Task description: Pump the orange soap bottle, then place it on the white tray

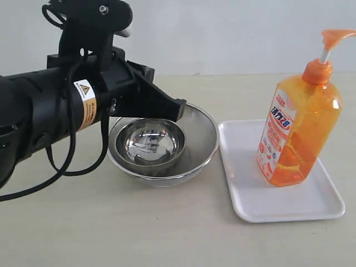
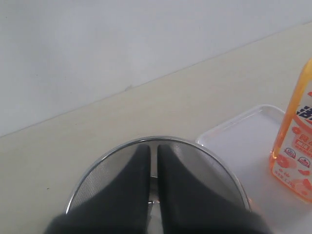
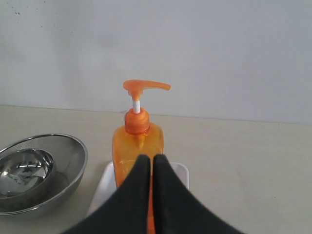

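The orange soap bottle stands upright on the white tray, at the right of the exterior view, with its pump head raised. My left gripper hangs shut over the steel bowls, left of the tray, holding nothing. In the left wrist view the left gripper points across the strainer, with the bottle and tray off to one side. My right gripper is shut and empty and faces the bottle. The exterior view does not show it.
A round steel bowl sits inside a wider mesh strainer, just left of the tray. The right wrist view shows the bowl and the strainer too. A pale wall runs behind the beige table.
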{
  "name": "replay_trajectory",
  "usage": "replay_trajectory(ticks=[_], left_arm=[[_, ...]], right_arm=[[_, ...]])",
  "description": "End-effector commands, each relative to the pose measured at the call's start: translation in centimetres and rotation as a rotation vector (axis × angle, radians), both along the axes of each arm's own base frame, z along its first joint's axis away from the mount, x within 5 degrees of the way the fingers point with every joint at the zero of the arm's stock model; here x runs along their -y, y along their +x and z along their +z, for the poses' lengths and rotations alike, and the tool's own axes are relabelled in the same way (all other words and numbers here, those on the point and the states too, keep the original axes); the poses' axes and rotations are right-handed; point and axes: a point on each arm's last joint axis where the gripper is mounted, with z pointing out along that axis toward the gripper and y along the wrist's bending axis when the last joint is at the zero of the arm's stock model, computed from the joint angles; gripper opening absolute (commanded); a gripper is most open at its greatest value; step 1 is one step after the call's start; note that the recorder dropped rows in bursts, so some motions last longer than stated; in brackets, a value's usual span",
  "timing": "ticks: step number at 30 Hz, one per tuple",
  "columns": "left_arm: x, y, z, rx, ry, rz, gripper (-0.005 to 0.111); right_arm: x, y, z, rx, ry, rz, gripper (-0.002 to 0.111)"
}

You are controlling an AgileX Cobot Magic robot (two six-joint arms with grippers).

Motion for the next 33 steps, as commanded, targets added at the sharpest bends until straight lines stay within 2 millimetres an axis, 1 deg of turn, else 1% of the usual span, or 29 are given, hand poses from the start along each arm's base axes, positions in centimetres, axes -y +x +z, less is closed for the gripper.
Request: replay_trajectory(ticks=[1,3,7,10,15,21,26,29,33], left_arm=[[-0.2,-0.2,0.3,0.005,-0.019,0.013,0.005],[-0.2,-0.2,0.3,0.005,-0.019,0.014,0.005],[-0.2,-0.2,0.3,0.005,-0.019,0.014,0.005],[-0.2,-0.2,0.3,0.005,-0.019,0.014,0.005],[-0.2,-0.2,0.3,0.005,-0.019,0.014,0.005],[-0.2,-0.2,0.3,0.005,-0.019,0.014,0.005],[-0.2,-0.2,0.3,0.005,-0.019,0.014,0.005],[-0.2,-0.2,0.3,0.005,-0.019,0.014,0.005],[-0.2,-0.2,0.3,0.005,-0.019,0.014,0.005]], right_arm=[[0.4,-0.2,0.1,0.011,-0.013,-0.082,0.0],[0.5,-0.3,0.1,0.012,-0.012,-0.13,0.0],[0.9,-1.1,0.1,0.045,0.028,-0.236,0.0],[0.9,-1.3,-0.7,0.121,0.032,-0.268,0.0],[0.5,-0.7,-3.8,0.179,0.021,-0.281,0.0],[0.1,1.2,-8.7,0.102,-0.006,-0.255,0.0],[-0.3,2.1,-11.7,0.086,-0.015,-0.218,0.0],[-0.5,2.4,-13.1,0.081,-0.02,-0.199,0.0],[-0.5,2.4,-13.3,0.071,-0.021,-0.2,0.0]])
